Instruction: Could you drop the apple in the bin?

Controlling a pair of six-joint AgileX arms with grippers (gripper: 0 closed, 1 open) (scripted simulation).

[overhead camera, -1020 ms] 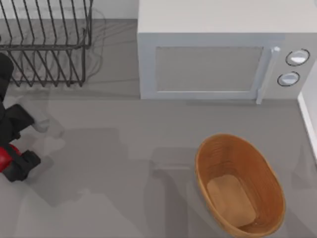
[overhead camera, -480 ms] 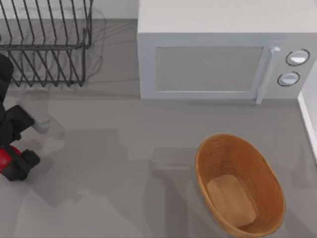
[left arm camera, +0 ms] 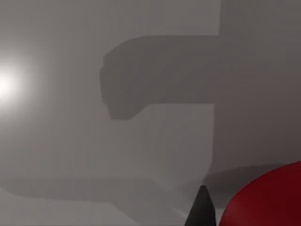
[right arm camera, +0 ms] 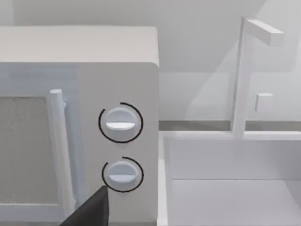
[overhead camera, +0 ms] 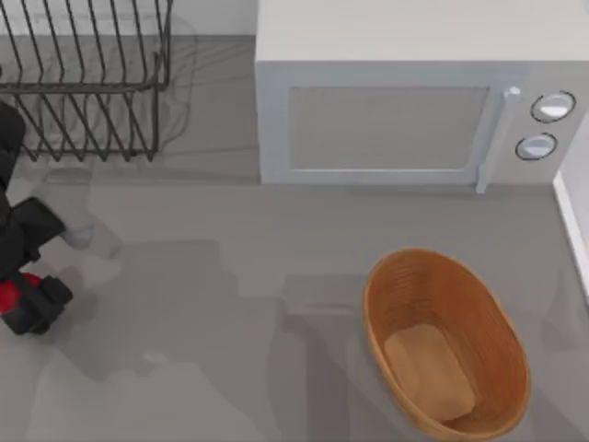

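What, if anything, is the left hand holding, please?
The left hand holds the apple by its sides, at the table's left edge.

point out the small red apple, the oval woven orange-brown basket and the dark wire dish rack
small red apple (overhead camera: 7, 295), top view, visible red side by the left gripper
oval woven orange-brown basket (overhead camera: 382, 295), top view, left wall
dark wire dish rack (overhead camera: 87, 87), top view, front rail

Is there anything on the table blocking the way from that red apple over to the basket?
Nothing visible does. The apple sits at the left gripper by the table's left edge; bare grey table stretches to the bin. The microwave and dish rack stand farther back.
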